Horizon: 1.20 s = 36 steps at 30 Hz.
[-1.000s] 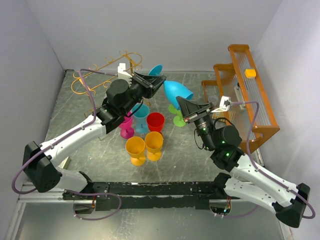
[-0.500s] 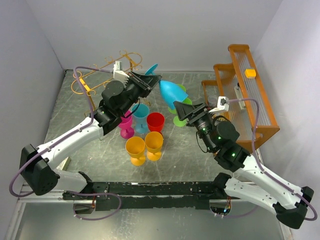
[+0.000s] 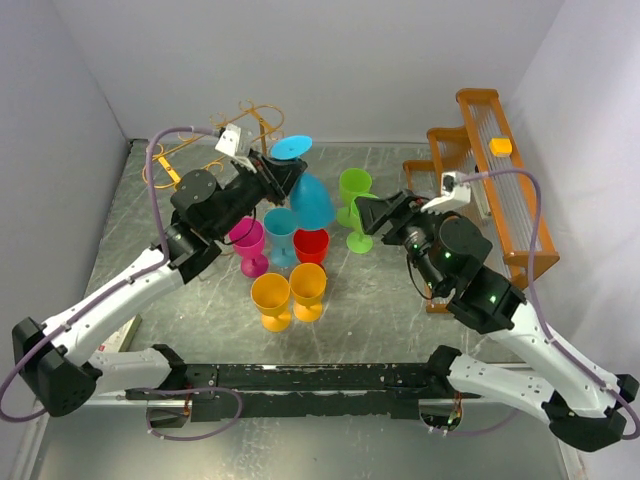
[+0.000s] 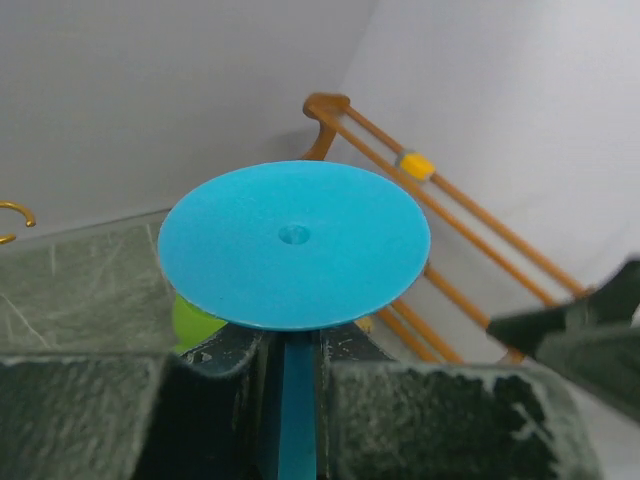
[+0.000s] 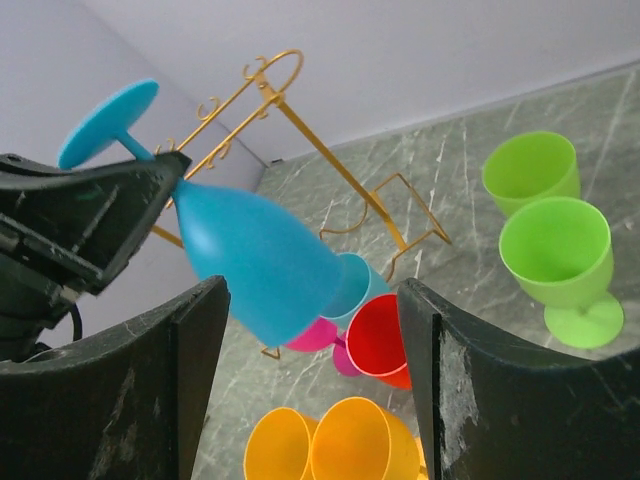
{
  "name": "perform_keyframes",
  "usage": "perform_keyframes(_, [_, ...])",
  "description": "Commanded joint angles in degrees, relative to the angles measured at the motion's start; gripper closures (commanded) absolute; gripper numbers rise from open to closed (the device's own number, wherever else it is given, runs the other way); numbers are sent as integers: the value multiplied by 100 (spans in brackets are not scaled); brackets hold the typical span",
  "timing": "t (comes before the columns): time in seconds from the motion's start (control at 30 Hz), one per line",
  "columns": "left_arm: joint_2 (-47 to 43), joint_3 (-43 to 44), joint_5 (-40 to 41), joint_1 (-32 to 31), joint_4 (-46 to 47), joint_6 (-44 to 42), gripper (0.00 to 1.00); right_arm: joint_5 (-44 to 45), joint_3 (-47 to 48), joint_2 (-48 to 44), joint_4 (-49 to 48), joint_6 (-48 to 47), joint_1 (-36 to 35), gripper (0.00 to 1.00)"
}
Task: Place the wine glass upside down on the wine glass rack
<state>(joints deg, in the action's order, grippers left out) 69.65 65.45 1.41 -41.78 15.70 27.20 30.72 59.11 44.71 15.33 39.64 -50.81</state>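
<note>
Handover is done: my right gripper (image 3: 368, 218) has let go and stands wide open just beside the blue wine glass (image 3: 313, 203), which my left gripper (image 3: 285, 180) alone now clamps by the stem, bowl down, foot up, near the wine glass rack (image 5: 320, 148) but not yet on it.

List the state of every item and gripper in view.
blue wine glass: held tilted, foot up, mouth down.
left gripper: shut on its stem.
right gripper: open, empty.
wine glass rack: standing, no glass on it.
other glasses: seven, upright, mouths up.
</note>
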Motion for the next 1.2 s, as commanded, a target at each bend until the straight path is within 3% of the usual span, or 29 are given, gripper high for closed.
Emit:
perform_keyframes(0.0, [-454,-352,-904,21,428,-1526,93,-551,469,422,6,-929,-22,31])
perform_keyframes(0.2, [-714,-526,-1096,21,217,-2048,93,-1432,644,854,-382,-1332,-22,30])
perform_keyframes(0.33, [-888,-808,-1109,22,363,-2347,93,-1907,774,1107,-704,-873,-20,30])
perform_keyframes(0.53, [-944,-987,-644,17,431,-2300,93,-1740,1071,1410,-867,288,-23,31])
perform_keyframes(0.7, [-1133,-1311,-566,25,717,-2304,93,-1497,1459,1880,-450,1440,-25,35])
perform_keyframes(0.97, [-1289,-1529,-579,21,930,-2353,93,-1301,1616,2402,-530,2257,-10,53])
perform_keyframes(1.17, [-1282,-1593,-627,27,938,-2582,93,-1473,1323,2563,-1054,2745,24,57])
